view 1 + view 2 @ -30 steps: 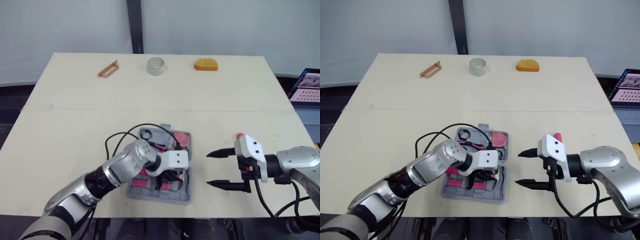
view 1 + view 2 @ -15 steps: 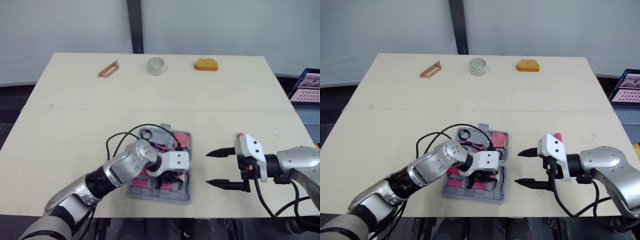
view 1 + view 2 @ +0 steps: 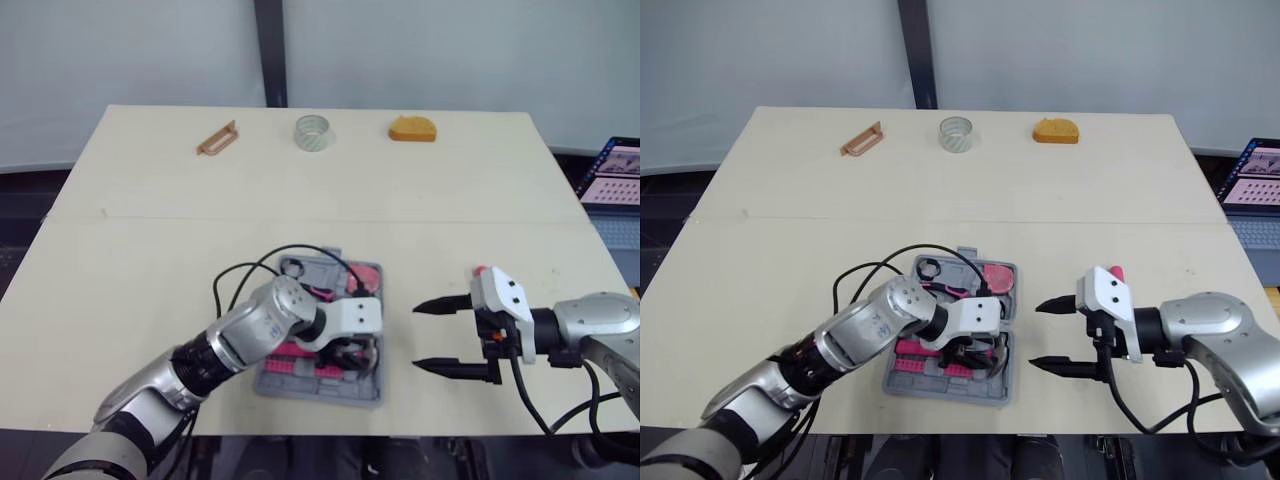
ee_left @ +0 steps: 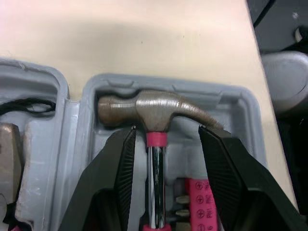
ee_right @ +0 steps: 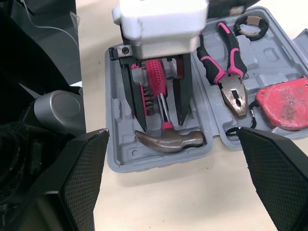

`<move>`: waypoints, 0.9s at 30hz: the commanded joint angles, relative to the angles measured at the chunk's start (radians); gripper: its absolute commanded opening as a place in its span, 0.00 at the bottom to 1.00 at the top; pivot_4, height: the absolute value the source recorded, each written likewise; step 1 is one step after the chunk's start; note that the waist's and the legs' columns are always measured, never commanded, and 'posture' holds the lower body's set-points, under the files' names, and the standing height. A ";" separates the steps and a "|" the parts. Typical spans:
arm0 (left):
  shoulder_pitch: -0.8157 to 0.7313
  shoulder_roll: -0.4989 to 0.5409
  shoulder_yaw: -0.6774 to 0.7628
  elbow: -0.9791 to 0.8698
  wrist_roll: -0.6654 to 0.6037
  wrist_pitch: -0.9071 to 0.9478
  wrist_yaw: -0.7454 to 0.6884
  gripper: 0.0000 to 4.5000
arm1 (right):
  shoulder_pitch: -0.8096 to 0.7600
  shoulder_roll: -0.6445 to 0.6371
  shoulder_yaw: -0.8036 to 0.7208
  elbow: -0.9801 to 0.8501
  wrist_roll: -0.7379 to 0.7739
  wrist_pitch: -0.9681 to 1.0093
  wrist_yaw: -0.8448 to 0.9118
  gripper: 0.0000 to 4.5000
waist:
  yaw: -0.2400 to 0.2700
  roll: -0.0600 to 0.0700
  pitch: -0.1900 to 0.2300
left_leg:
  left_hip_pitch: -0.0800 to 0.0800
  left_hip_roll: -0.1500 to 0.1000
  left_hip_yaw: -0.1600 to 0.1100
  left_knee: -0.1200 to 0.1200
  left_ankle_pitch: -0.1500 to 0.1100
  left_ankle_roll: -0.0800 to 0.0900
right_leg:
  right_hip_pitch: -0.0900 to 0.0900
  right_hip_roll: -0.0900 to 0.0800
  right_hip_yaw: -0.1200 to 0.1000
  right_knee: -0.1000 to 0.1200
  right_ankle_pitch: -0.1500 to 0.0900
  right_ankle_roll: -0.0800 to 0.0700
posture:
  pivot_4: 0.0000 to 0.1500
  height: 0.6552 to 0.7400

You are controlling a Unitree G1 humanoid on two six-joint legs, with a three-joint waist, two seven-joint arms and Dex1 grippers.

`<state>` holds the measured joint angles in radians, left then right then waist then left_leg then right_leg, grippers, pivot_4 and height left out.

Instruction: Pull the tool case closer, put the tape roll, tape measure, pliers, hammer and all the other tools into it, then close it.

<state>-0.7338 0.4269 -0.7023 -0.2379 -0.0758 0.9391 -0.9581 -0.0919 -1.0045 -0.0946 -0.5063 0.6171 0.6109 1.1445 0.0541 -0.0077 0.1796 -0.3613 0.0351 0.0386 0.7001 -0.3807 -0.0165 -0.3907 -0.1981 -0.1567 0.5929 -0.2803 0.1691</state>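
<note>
The grey tool case (image 3: pixel 330 396) lies open near the table's front edge. In it rest a hammer (image 4: pixel 154 108) with a pink grip, pink-handled pliers (image 5: pixel 226 72) and a red tape measure (image 5: pixel 284 98). My left gripper (image 4: pixel 166 129) hangs low over the case, open, with a finger on each side of the hammer's shaft (image 5: pixel 163 113) and not touching it. To the right of the case my right gripper (image 3: pixel 416 339) stands open above bare table and holds nothing. A clear tape roll (image 3: pixel 313 131) stands far back at the centre of the table.
An orange object (image 3: pixel 412 128) sits at the back right, and a tan handle-shaped piece (image 3: pixel 216 138) at the back left. A laptop (image 3: pixel 612 172) stands off the table's right edge. A black cable (image 3: pixel 240 275) loops from my left arm over the case's left side.
My left gripper has edged slightly to the right over the case. The right arm and the things at the back have not moved.
</note>
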 commanded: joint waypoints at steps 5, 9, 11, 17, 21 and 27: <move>-0.025 0.052 0.252 0.025 -0.115 -0.073 -0.048 0.50 | -0.012 -0.010 -0.041 -0.017 0.025 -0.005 0.008 1.00 | -0.004 0.000 0.000 | 0.000 0.000 0.000 0.000 0.000 0.000 | 0.000 0.000 0.000 0.000 0.000 0.000 | 1.00 1.00; 0.077 0.122 0.351 0.040 -0.180 -0.200 -0.126 0.50 | -0.027 -0.005 -0.031 -0.002 0.019 -0.009 0.008 1.00 | -0.009 0.000 0.000 | 0.000 0.000 0.000 -0.001 0.000 0.000 | 0.000 0.000 0.000 0.000 0.000 0.000 | 1.00 1.00; 0.145 0.155 0.377 0.056 -0.182 -0.297 -0.150 0.50 | -0.039 -0.001 -0.025 0.006 0.015 -0.012 0.006 1.00 | -0.010 0.000 0.000 | 0.001 0.000 0.000 -0.001 0.000 0.000 | 0.000 0.000 0.000 0.000 0.000 0.000 | 1.00 1.00; 0.310 0.147 0.462 0.081 -0.237 -0.448 -0.164 0.09 | -0.062 0.012 -0.010 0.015 0.010 -0.012 -0.003 1.00 | -0.001 0.000 0.000 | 0.000 0.000 0.000 0.000 0.000 0.000 | 0.000 0.000 0.000 0.000 0.000 0.000 | 1.00 1.00; 0.375 0.151 0.454 0.118 -0.196 -0.519 -0.151 0.01 | -0.068 0.018 -0.008 0.024 0.005 -0.014 -0.004 1.00 | -0.003 0.000 0.000 | 0.000 0.000 0.000 0.000 0.000 0.000 | 0.000 0.000 0.000 0.000 0.000 0.000 | 1.00 1.00; 0.398 0.140 0.429 0.166 -0.154 -0.581 -0.144 0.01 | -0.076 0.022 -0.004 0.033 -0.001 -0.017 0.000 1.00 | -0.004 0.001 0.000 | 0.001 0.000 0.000 0.000 0.000 0.000 | 0.000 0.000 0.000 0.000 0.000 0.000 | 1.00 1.00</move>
<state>-0.3422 0.5693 -0.2604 -0.0633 -0.2408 0.3860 -1.1047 -0.1621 -0.9852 -0.0903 -0.4642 0.6126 0.6093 1.1428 0.0497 -0.0072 0.1793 -0.3606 0.0351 0.0388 0.6999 -0.3809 -0.0163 -0.3906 -0.1982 -0.1568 0.5929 -0.2799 0.1695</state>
